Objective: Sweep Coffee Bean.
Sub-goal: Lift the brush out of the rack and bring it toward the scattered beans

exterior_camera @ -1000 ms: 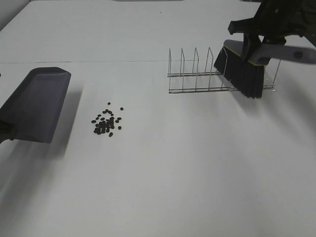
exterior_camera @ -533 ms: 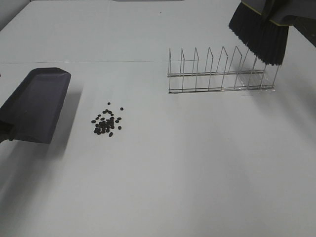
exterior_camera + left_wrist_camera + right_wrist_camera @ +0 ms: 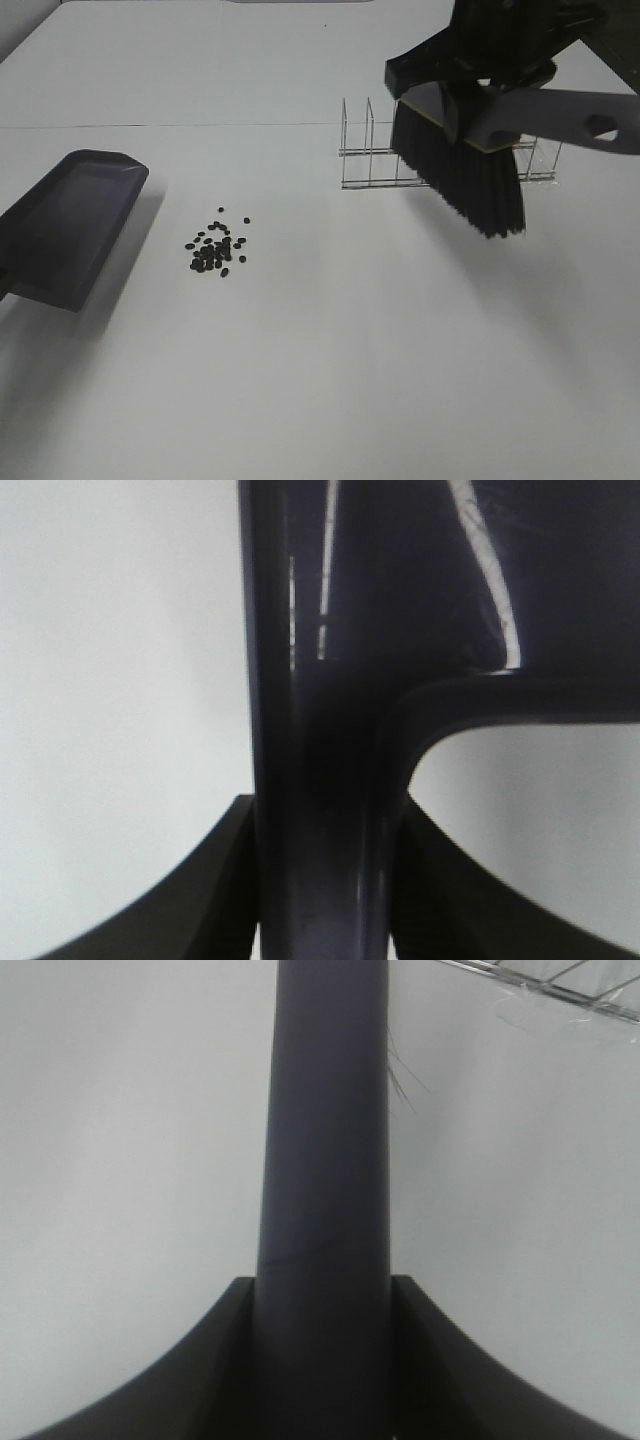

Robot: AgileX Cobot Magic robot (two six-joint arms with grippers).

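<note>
Exterior high view showed the brush (image 3: 465,170) out of the rack (image 3: 365,150) and heading for work. A second earlier its bristles had stood among the wires. Half a second earlier it had been lifted clear above them. Now it hung bristles-down on the beans' side of the rack, nearer the beans (image 3: 217,245) than before but well apart from them. Its shadow on the table (image 3: 350,380) lay away from the bristle tips, so I judged it was in the air, not touching down. The right gripper (image 3: 500,45) was clamped on the brush handle; the right wrist view showed its jaws pressed against both sides of the dark shaft.

The beans lay in one loose cluster on the table, unmoved across all three moments, with none swept.

The dustpan (image 3: 70,225) sat near the beans on the side opposite the brush, its open lip turned toward them. It had shifted only slightly. The left gripper (image 3: 325,880) was closed tight on its handle, as the left wrist view showed. Whether the lip touched the table I could not tell.

Fetching the brush looked finished and sweeping had not begun. Next, the bristles would need to land just beyond the beans, away from the dustpan, and push toward its lip.
</note>
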